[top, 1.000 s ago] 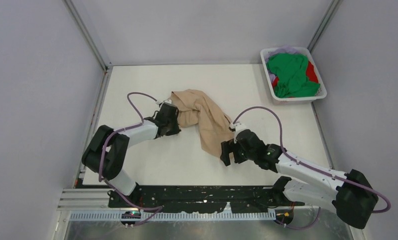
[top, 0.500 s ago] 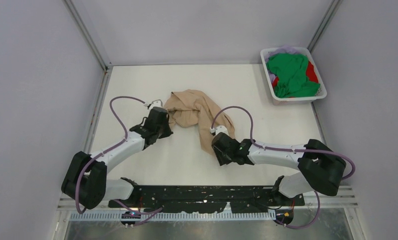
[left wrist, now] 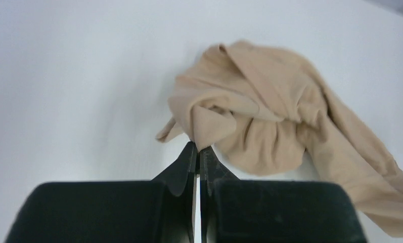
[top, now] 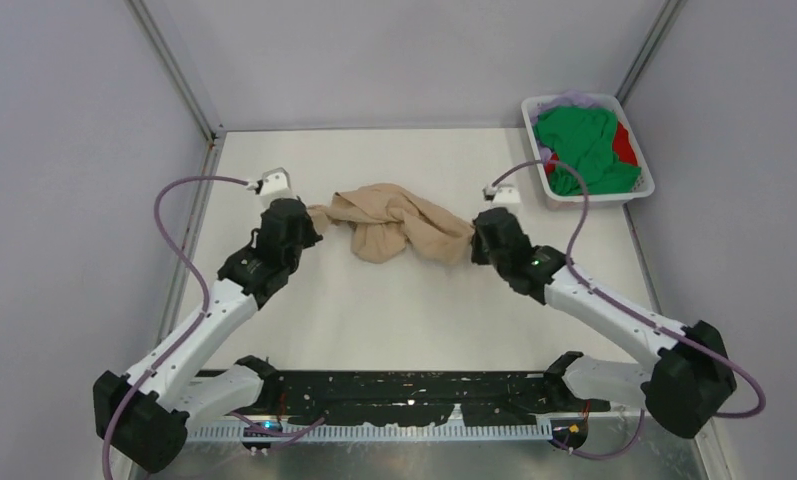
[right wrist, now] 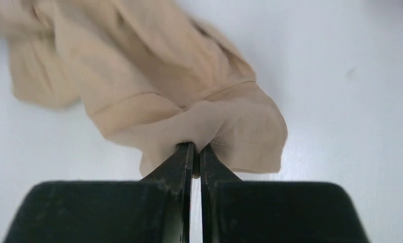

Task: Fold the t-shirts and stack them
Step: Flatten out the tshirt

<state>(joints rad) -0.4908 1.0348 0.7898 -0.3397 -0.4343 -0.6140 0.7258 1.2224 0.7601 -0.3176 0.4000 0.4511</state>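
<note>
A beige-tan t-shirt [top: 389, 225] hangs bunched and twisted between my two grippers over the middle of the table. My left gripper [top: 312, 215] is shut on its left end; in the left wrist view the cloth [left wrist: 250, 121] pinches between the closed fingertips [left wrist: 197, 148]. My right gripper [top: 474, 238] is shut on the right end, where a hemmed edge of the shirt [right wrist: 189, 101] sits in the closed tips [right wrist: 195, 147]. Green [top: 579, 145], red [top: 626, 143] and pale lilac [top: 546, 157] t-shirts lie heaped in the basket.
A white slatted plastic basket [top: 634, 192] stands at the back right corner of the white table [top: 394, 310]. Grey walls with metal posts close in the left, back and right sides. A black mounting rail [top: 404, 395] runs along the near edge.
My right gripper closed on the shirt's lower end and swung it up and right. The left gripper carried its end left and back. The shirt now stretches sideways between them.
</note>
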